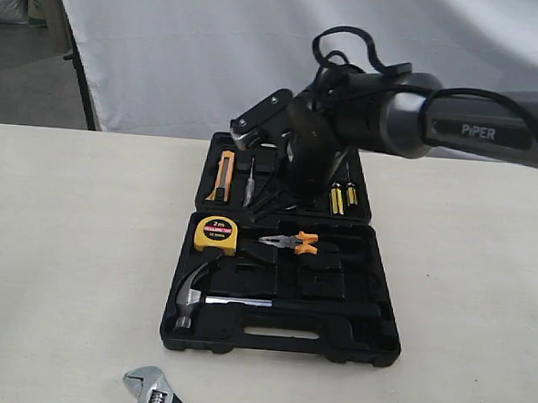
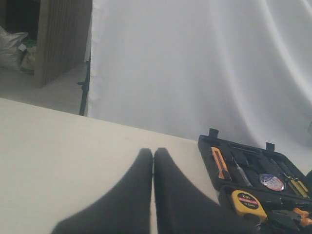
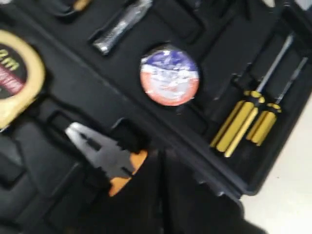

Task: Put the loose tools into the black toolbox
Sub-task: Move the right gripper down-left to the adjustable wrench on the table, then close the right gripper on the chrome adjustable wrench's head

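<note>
Hammer [image 1: 245, 301] sits in the lower half of the black toolbox [image 1: 370, 345], tape roll [image 3: 169, 75] in the upper half below the right gripper [image 3: 160, 158], clenched on nothing. Wrench [image 1: 152, 391] lies out on the table [image 1: 65, 244], bottom left-centre of frame. Left gripper [image 2: 153, 156] clenched too, empty

One toolbox [image 1: 370, 340], one hammer [image 1: 190, 297], one wrench [image 1: 152, 391], one tape measure [image 1: 216, 235], one pliers [image 1: 289, 243], one tape roll [image 3: 169, 75]; seemingly three screwdrivers [image 3: 239, 124], one knife [image 1: 221, 176]

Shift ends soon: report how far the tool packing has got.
Done: hammer and tape roll lie in the toolbox. In hand: nothing; the right gripper hovers shut over the toolbox, the left gripper shut over the table. Left: the wrench, on the table before the toolbox.
</note>
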Action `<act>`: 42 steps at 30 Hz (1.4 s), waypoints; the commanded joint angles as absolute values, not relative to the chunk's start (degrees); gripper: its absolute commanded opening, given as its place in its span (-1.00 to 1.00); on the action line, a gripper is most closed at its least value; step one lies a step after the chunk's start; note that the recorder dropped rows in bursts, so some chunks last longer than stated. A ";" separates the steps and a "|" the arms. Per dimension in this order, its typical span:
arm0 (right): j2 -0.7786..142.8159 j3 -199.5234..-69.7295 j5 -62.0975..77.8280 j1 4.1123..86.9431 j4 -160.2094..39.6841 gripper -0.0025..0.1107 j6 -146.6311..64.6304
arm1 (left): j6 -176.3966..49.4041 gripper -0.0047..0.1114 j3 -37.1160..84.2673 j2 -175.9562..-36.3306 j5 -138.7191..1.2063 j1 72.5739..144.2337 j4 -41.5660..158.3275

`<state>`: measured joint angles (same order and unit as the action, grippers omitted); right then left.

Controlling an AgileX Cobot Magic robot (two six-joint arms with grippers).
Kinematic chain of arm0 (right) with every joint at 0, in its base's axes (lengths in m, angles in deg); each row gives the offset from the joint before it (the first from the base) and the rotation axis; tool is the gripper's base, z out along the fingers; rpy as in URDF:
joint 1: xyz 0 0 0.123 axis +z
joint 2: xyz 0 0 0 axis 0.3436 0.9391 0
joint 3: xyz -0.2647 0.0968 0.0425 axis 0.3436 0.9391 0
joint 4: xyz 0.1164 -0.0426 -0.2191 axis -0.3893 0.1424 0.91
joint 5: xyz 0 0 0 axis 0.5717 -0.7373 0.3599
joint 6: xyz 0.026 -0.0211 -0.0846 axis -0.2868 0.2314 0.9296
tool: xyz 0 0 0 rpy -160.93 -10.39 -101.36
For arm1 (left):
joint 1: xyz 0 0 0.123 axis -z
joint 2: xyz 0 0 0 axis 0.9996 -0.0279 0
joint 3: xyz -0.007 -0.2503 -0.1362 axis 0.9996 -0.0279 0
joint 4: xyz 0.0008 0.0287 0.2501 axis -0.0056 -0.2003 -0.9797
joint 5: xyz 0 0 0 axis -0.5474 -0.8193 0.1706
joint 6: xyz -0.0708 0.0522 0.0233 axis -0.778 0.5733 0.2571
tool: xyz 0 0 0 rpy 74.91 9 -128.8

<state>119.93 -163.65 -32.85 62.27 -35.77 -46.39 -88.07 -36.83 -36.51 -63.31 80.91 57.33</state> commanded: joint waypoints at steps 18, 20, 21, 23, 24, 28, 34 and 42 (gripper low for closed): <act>114.58 -163.48 -53.00 77.75 -56.90 -0.95 -28.66 | -88.34 -0.91 -36.67 -36.33 -63.72 79.46 57.08; 114.58 -163.48 -53.24 79.55 -58.11 -0.95 -28.66 | -88.34 -0.91 -36.67 -36.33 -63.72 79.46 57.08; 114.58 -163.48 -53.24 80.39 -58.52 -0.95 -28.66 | -88.34 -0.91 -36.67 -36.33 -63.72 79.46 57.08; 114.99 -163.48 -52.36 82.15 -59.12 -0.95 -28.56 | -88.34 -0.91 -36.67 -36.33 -63.72 79.46 57.08; 115.26 -163.48 -52.08 82.70 -59.34 -0.95 -28.56 | -88.34 -0.91 -36.67 -36.33 -63.72 79.46 57.08; 117.23 -163.48 -50.90 83.90 -60.26 -0.95 -28.80 | -88.34 -0.91 -36.67 -36.33 -63.72 79.46 57.08; 120.54 -163.48 -50.88 84.33 -59.56 -0.77 -36.70 | -88.34 -0.91 -36.67 -36.33 -63.72 79.46 57.08; 121.13 -163.48 -50.88 84.33 -61.69 0.16 -38.06 | -88.34 -0.91 -36.67 -36.33 -63.72 79.46 57.08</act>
